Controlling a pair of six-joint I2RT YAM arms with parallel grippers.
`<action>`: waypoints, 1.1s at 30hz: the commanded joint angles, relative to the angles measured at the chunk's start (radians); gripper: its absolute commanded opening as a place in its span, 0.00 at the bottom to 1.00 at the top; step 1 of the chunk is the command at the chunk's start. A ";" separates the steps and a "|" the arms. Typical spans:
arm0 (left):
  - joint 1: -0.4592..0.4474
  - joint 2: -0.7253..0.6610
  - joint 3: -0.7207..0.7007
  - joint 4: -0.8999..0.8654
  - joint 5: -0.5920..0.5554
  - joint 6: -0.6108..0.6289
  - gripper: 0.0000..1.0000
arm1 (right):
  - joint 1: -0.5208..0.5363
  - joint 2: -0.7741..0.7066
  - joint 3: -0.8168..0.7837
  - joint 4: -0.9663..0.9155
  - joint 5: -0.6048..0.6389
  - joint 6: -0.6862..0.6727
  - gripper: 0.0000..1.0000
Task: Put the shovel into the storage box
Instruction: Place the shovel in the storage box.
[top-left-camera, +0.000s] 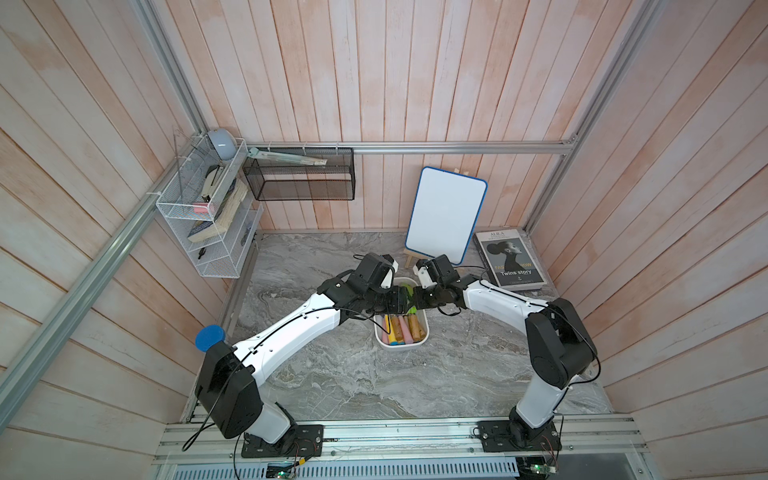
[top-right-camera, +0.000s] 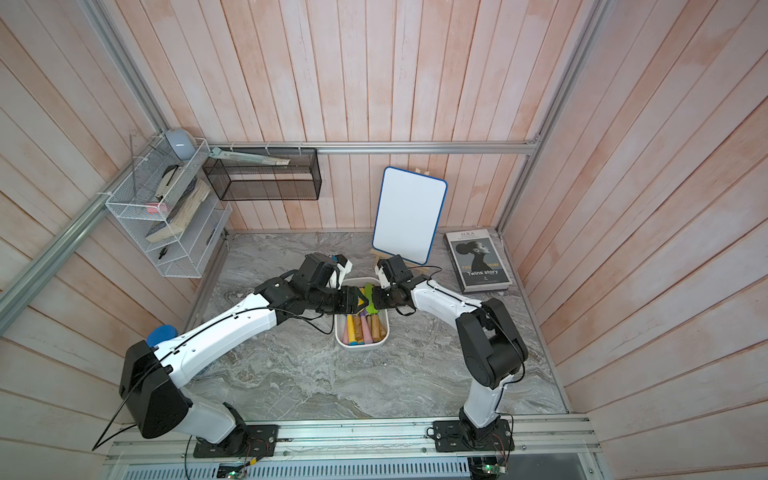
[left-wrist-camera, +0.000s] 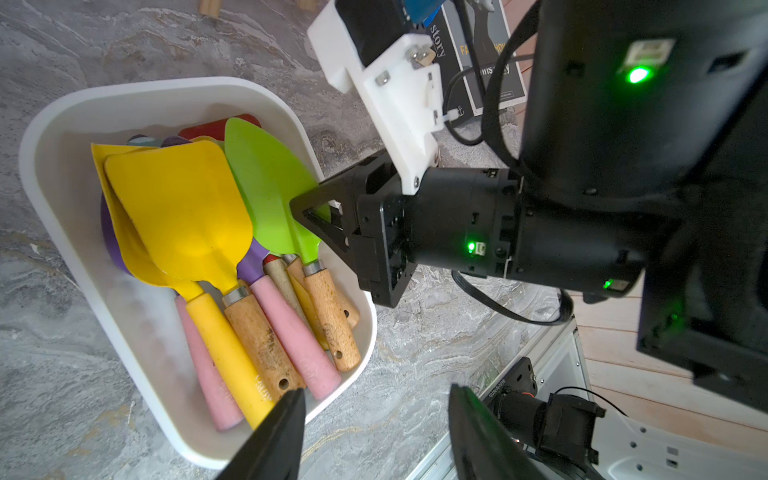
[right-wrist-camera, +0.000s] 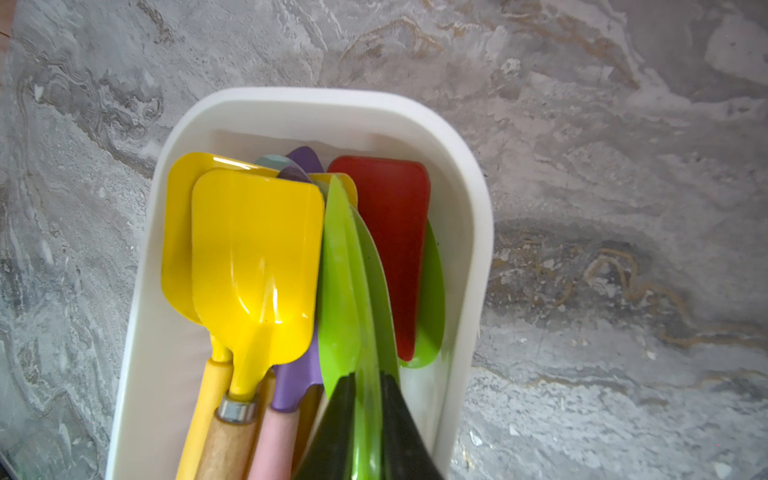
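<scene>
**Over the storage box: green shovel gripped by the right end effector**

Nearest the camera head, both arm bases are bolted to a metal rail (top-left-camera: 395, 432) along the front edge of the marble counter (top-left-camera: 353, 386). Mid-counter stands the white storage box (top-left-camera: 401, 350), its long side running front to back. Both arms meet above its middle.

The box holds several shovels, blades toward the far end and handles toward the front. Among them are a yellow shovel (left-wrist-camera: 183, 208) stacked on a second yellow one, a red blade (right-wrist-camera: 386, 232) and a pink handle (left-wrist-camera: 299, 332).

The left end effector (left-wrist-camera: 376, 390) hovers above the left side of the box, fingers apart, nothing between them. The right end effector (right-wrist-camera: 368, 376) reaches in from the right. Its fingers are closed on the blade of the green shovel (right-wrist-camera: 340, 270), one against each face. That blade stands tilted on edge inside the box. Its wooden handle lies on the other handles.

Beyond the box, a whiteboard (top-left-camera: 446, 218) leans on a small wooden easel. A book (top-left-camera: 509, 259) lies flat at the far right corner. On the walls hang a black mesh basket (top-left-camera: 299, 174) and a white wire rack (top-left-camera: 208, 208).
</scene>
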 joint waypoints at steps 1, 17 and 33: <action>-0.003 0.008 0.000 0.023 0.015 0.023 0.60 | 0.009 -0.009 -0.004 -0.043 0.019 -0.001 0.23; -0.003 -0.089 -0.063 0.161 0.012 0.049 0.61 | 0.010 -0.076 0.034 -0.129 0.119 -0.030 0.46; 0.095 -0.340 -0.272 0.243 -0.266 0.086 0.67 | -0.076 -0.303 -0.099 -0.182 0.289 -0.037 0.66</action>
